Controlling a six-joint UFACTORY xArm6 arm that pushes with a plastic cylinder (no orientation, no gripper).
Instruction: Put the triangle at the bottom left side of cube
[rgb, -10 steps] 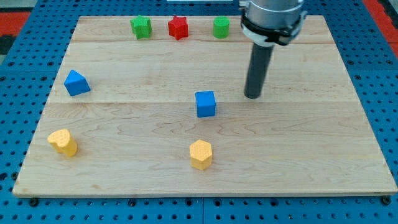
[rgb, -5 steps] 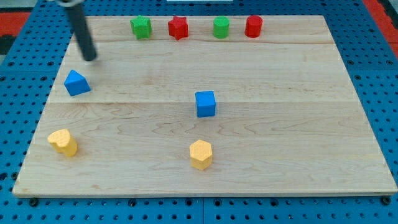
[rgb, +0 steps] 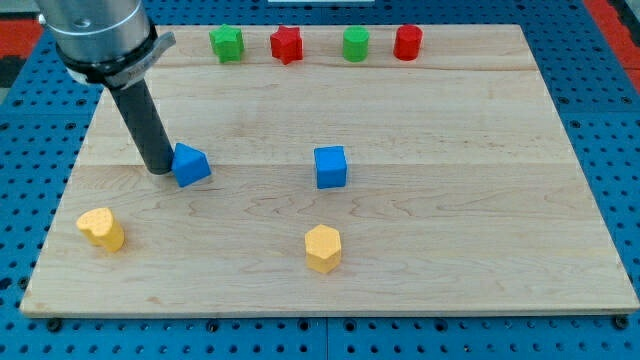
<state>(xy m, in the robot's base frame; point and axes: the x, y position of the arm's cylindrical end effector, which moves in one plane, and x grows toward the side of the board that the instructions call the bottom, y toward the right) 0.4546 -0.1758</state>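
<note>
The blue triangle (rgb: 190, 164) lies on the wooden board (rgb: 450, 230), left of centre. The blue cube (rgb: 330, 166) sits near the board's middle, well to the triangle's right at about the same height in the view. My tip (rgb: 160, 170) is on the board right against the triangle's left side. The dark rod rises from it toward the view's top left.
A green block (rgb: 227, 43), a red block (rgb: 286, 44), a green cylinder (rgb: 355, 43) and a red cylinder (rgb: 407, 42) line the top edge. A yellow block (rgb: 102, 228) sits at the lower left, a yellow hexagon block (rgb: 323, 247) below the cube.
My tip went from right of the cube to the top left, then came to the triangle's left side. The triangle has slid right and slightly down, toward the cube.
</note>
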